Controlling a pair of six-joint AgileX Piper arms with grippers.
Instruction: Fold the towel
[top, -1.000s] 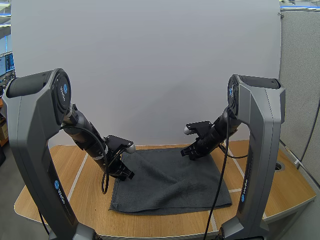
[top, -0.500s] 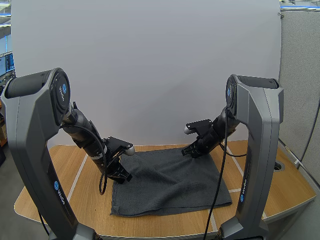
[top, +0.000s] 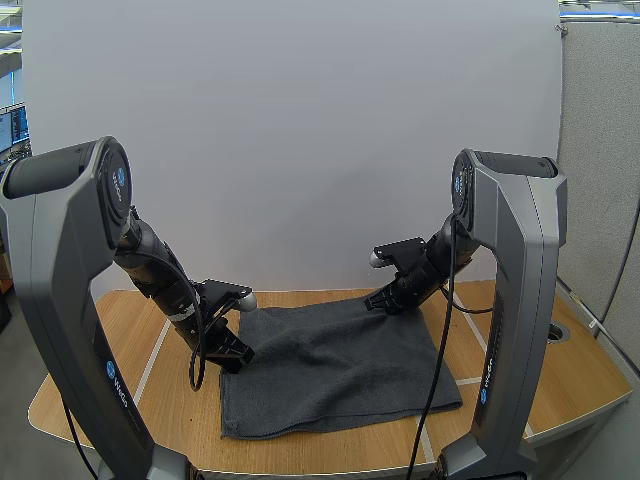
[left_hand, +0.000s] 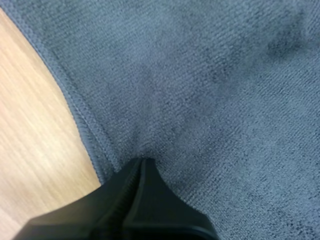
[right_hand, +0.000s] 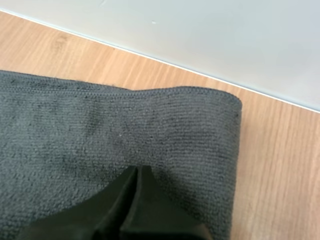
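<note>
Charcoal terry, soft and nubbly, that's the towel (top: 340, 365), spread as a rough rectangle across the centre of the pale wooden table (top: 150, 330), with its far edge riding higher than the rest. The left gripper (top: 232, 358) sits low at centre-left, right on the towel's left edge. From the left wrist camera its black fingers are closed into one wedge, and the nap puckers in small creases that run into the tip, so it has a pinch of cloth just inside the stitched hem (left_hand: 75, 107), with smooth wood grain alongside. Over at centre-right, the right gripper (top: 385, 300) is at the towel's far right corner. The right wrist camera shows its fingers also pressed together, tips sunk in the pile, while the corner beyond them curls over in a rounded roll.

Against half a second ago, the left gripper has slid further left and a touch lower, dragging that side of the towel with it. The right gripper has barely moved.
</note>
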